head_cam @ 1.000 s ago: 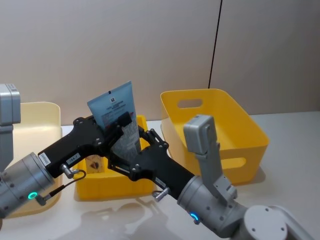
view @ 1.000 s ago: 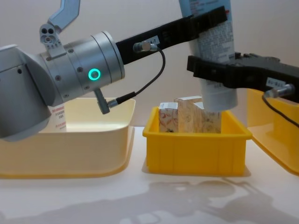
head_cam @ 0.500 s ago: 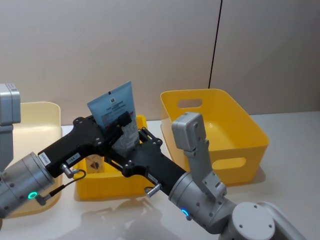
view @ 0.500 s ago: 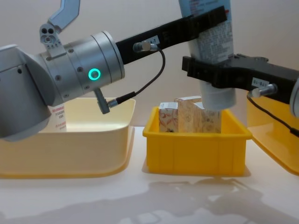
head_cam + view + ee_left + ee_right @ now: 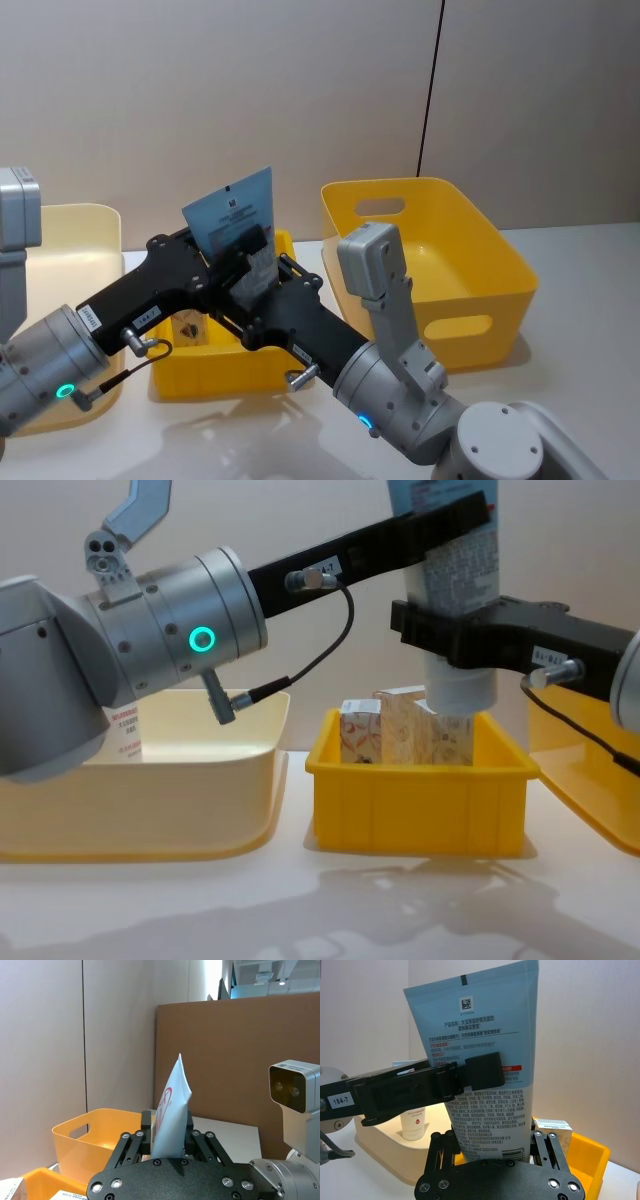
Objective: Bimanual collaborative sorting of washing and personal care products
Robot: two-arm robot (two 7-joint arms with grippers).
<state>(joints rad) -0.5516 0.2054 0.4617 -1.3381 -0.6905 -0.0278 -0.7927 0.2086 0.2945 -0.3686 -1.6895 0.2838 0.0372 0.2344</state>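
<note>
Compared with before, your right gripper (image 5: 450,640) sits further left, pinching the tube (image 5: 485,1025) low; the left gripper (image 5: 440,525) pinches it higher. Loosen left only when right holds.

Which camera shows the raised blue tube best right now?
Right wrist view: the tube faces it flat, label showing from crimp down, with the left gripper clamped across its middle and the right gripper at its base. Head view catches its crimped top; left wrist view its edge; chest view its lower half.
</note>
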